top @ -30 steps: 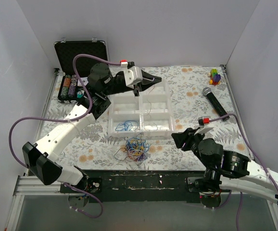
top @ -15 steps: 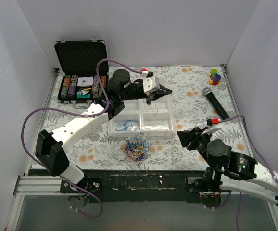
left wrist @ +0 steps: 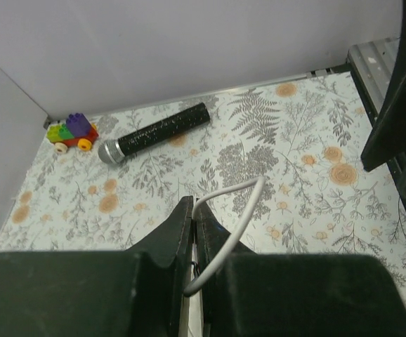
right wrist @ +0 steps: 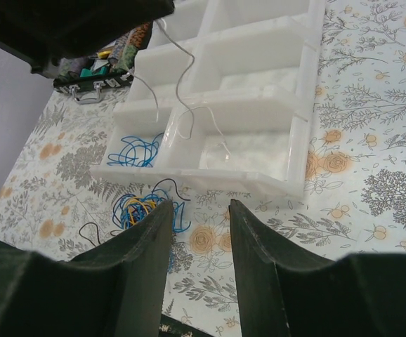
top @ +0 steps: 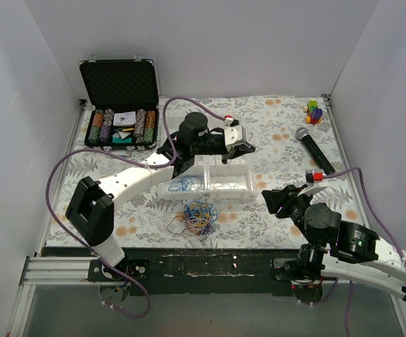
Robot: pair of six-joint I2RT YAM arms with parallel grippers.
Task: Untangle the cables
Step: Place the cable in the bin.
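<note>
The cables lie as a multicoloured tangle [top: 199, 216] of blue, yellow, orange and black wires on the cloth just in front of the white divided tray [top: 165, 188]. It also shows in the right wrist view [right wrist: 134, 208]. Loose blue cables [top: 183, 184] lie in the tray's near-left compartment. My left gripper [top: 249, 148] hovers over the tray's right side, shut on a thin white wire [left wrist: 254, 200] that hangs down into the tray [right wrist: 182, 98]. My right gripper [top: 270, 199] is open and empty, high over the cloth to the right of the tangle.
An open black case [top: 119, 105] with poker chips stands at the back left. A black microphone [top: 314, 149] and a small toy brick car [top: 315, 111] lie at the back right. White walls enclose the table on three sides.
My left arm has shifted slightly right and towards the front over the tray's right side, carrying the white wire. My right gripper has shifted slightly right.
</note>
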